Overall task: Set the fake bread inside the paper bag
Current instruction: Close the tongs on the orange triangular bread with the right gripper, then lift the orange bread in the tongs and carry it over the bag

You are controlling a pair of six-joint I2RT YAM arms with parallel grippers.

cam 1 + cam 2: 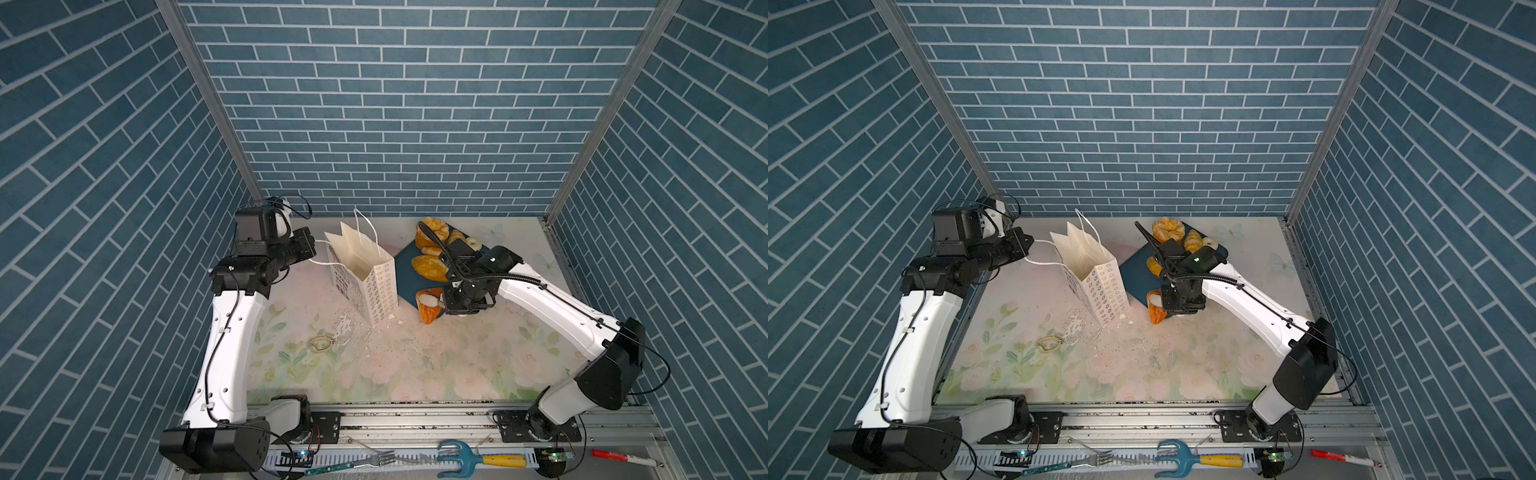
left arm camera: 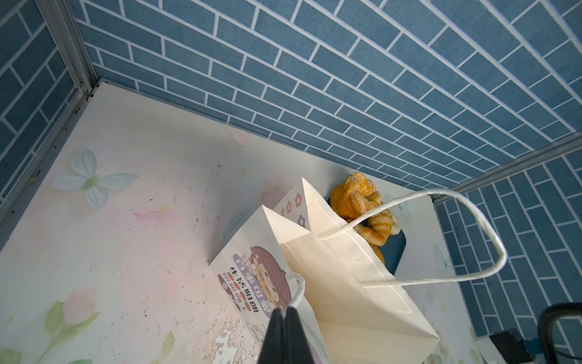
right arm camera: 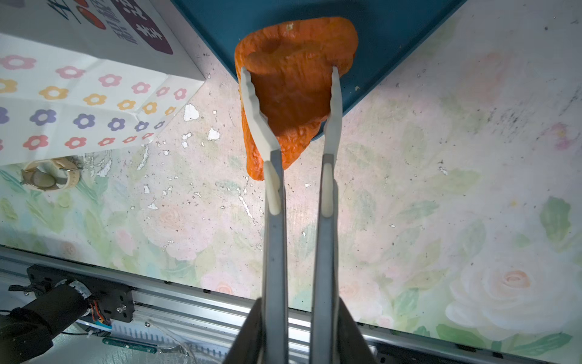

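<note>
Pincers on bread and bag

Right gripper [image 3: 289,69], jaws narrowly parted, squeezes the wrinkled orange triangle [image 3: 293,104] overhanging the teal tray's [image 3: 393,37] front corner. Left gripper [image 2: 285,310], fully closed, pinches the upright paper bag's [image 1: 380,291] cord handle [image 2: 301,288] near the tabletop's [image 1: 457,365] back edge.

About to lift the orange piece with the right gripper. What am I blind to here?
- Count of fake bread on the tray: the right arm covers several in both top views; the paper bag blocks some in the left wrist view.
- Bag floor: its own walls hide part in both top views.
- Whether the orange triangle is off the tray: its underside is hidden in the right wrist view.
</note>
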